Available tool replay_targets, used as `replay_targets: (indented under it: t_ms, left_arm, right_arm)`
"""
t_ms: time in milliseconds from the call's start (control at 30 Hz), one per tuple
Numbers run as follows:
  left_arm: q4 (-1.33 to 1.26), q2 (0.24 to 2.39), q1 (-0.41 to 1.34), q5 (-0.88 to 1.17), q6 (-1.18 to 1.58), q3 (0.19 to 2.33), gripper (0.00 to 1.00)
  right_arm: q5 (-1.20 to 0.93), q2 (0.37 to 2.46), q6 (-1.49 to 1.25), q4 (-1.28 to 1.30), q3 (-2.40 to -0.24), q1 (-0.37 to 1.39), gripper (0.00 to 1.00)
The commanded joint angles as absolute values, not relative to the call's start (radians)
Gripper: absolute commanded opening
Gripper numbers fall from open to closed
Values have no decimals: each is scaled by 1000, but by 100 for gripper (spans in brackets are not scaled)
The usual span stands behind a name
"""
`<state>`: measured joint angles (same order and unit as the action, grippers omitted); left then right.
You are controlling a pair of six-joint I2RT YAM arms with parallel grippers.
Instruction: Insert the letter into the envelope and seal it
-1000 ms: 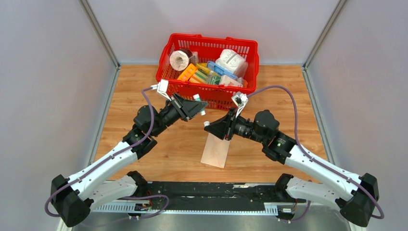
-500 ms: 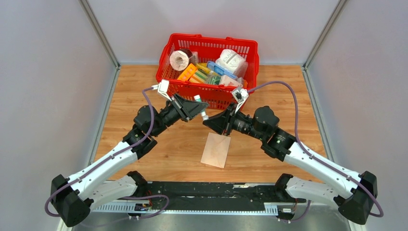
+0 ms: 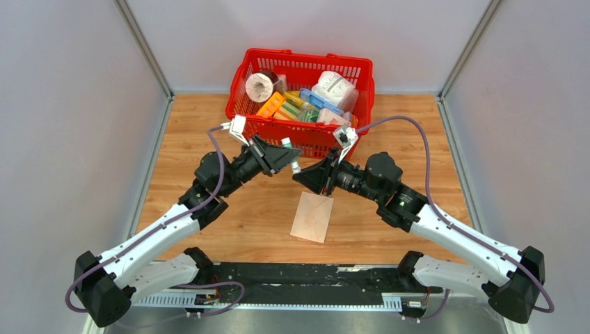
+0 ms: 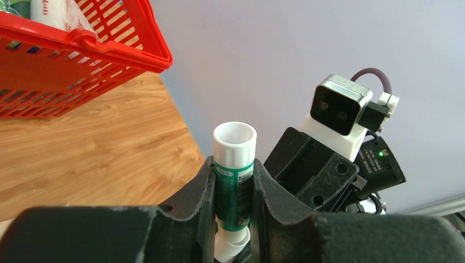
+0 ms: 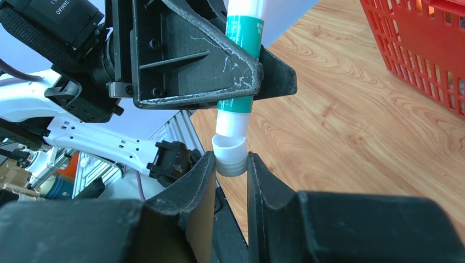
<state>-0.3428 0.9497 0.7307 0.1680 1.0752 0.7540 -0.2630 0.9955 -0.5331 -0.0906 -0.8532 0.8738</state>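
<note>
Left fingers clamp the green glue stick mid-body; right fingers pinch its separate white cap, both above the bench. The envelope lies flat just below them, well short of the basket

One red basket is counted on the wooden surface, and two paper rolls are counted inside it, one bare and one wrapped. One tan envelope, one green-and-white glue stick and one white cap are counted. Two arms are seen, left and right.
</note>
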Motion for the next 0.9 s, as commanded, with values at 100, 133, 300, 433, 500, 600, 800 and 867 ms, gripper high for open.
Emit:
replay_targets:
  t_ms: [100,133,300,433,500,600,800,867]
  left_arm:
    - [-361,960,733,199,1068,764,0]
    - [-362,962,733,201,1065,762,0]
    - [-353,968,733,207,1060,762,0]
    - [-339,969,733,210,1048,765,0]
    - [-331,971,733,212,1040,765,0]
    - [-318,973,733,213,1026,767,0]
    - [-293,980,733,224,994,776,0]
    - [-281,985,733,233,982,781,0]
  right_arm:
    - [-247,997,-528,-107,-910,877,17]
    - [-245,997,-529,-104,-913,877,17]
    - [-250,997,-540,-104,-914,877,17]
    - [-250,997,-549,-101,-919,877,17]
    - [-250,999,-557,-100,-922,877,17]
    - [-247,1003,-571,-94,-928,877,17]
    - [-241,1017,-595,-89,-931,877,17]
    - [-238,1019,-601,-87,-936,877,16]
